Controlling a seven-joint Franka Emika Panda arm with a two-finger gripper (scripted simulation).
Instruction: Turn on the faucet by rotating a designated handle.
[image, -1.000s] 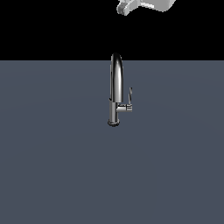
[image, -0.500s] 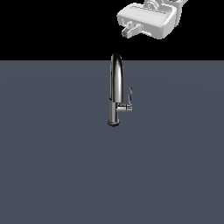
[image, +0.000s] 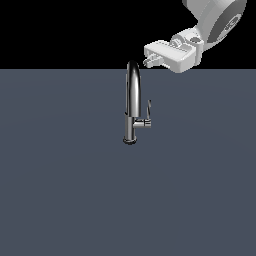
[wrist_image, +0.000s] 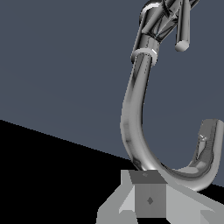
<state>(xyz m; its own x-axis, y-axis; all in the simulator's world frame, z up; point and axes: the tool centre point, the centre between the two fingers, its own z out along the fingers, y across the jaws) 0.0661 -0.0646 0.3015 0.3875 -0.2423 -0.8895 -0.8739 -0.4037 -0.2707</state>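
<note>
The chrome faucet (image: 132, 102) stands upright on the dark grey surface, its arched spout rising to the horizon line. The handle (image: 149, 110), a thin curved lever on a short stub, sticks out on the exterior view's right of the body. My gripper (image: 148, 61) hangs just above and to the right of the spout's top, fingers pointing at it and held together, holding nothing. In the wrist view the spout (wrist_image: 131, 113) curves close in front of the gripper (wrist_image: 148, 192), and the handle (wrist_image: 183, 26) shows far beyond, near the base.
A flat dark grey surface (image: 60, 190) stretches all around the faucet, with black background behind it. The white arm (image: 215, 22) comes in from the exterior view's upper right.
The gripper has come down and slightly to the exterior view's right, from the frame's top edge to just beside the spout's top. The faucet and handle have not moved.
</note>
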